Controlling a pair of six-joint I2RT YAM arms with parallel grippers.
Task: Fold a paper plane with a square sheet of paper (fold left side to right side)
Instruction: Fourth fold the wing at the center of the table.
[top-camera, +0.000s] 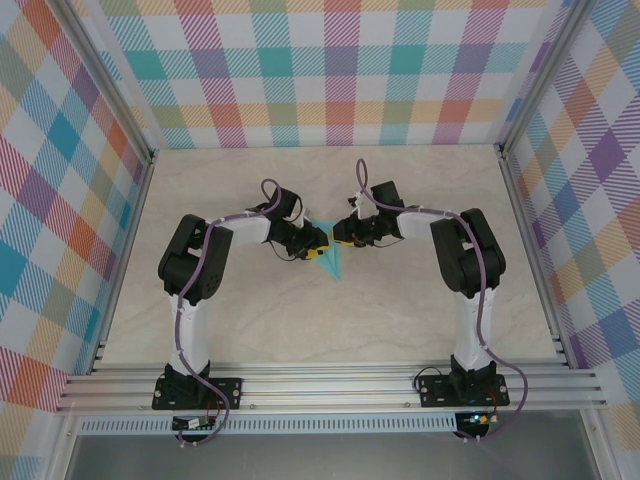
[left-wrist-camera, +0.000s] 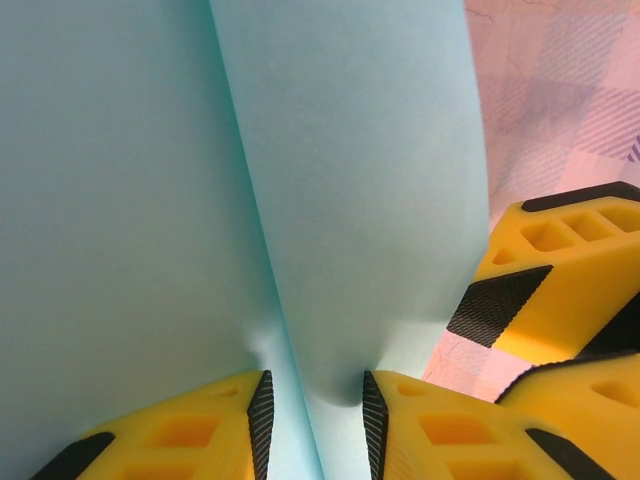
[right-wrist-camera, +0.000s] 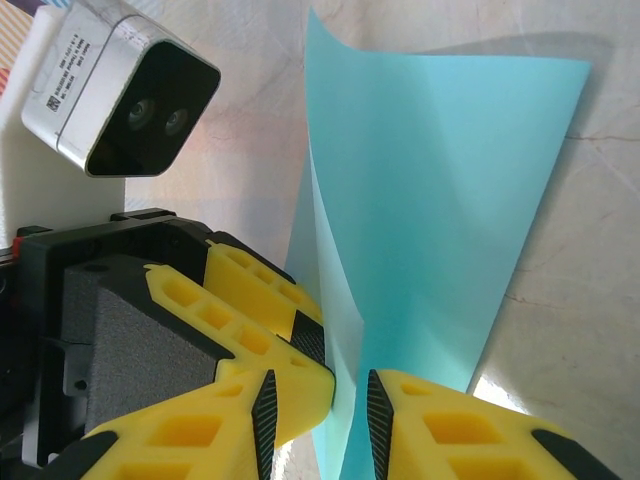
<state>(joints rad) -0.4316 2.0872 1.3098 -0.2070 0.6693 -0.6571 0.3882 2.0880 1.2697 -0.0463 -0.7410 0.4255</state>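
Turquoise paper (right-wrist-camera: 440, 200), folded, stands upright between our two sets of fingers. Our left fingers (left-wrist-camera: 180, 435) straddle its rounded crease. Our right fingers (right-wrist-camera: 450, 430) straddle its edge; whether they grip it we cannot tell.

Paper (left-wrist-camera: 350, 200) — cut off top and left in left-wrist view.

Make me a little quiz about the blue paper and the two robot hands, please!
1. True or false: the sheet of paper lies flat on the table.
2. What colour are the fingers of the left gripper and the right gripper? A red, B yellow, C green.
3. Fill in: the paper sits between the fingers of ___ grippers.
Key: 1 false, it is bent and rises off the table. 2 B. 3 both.
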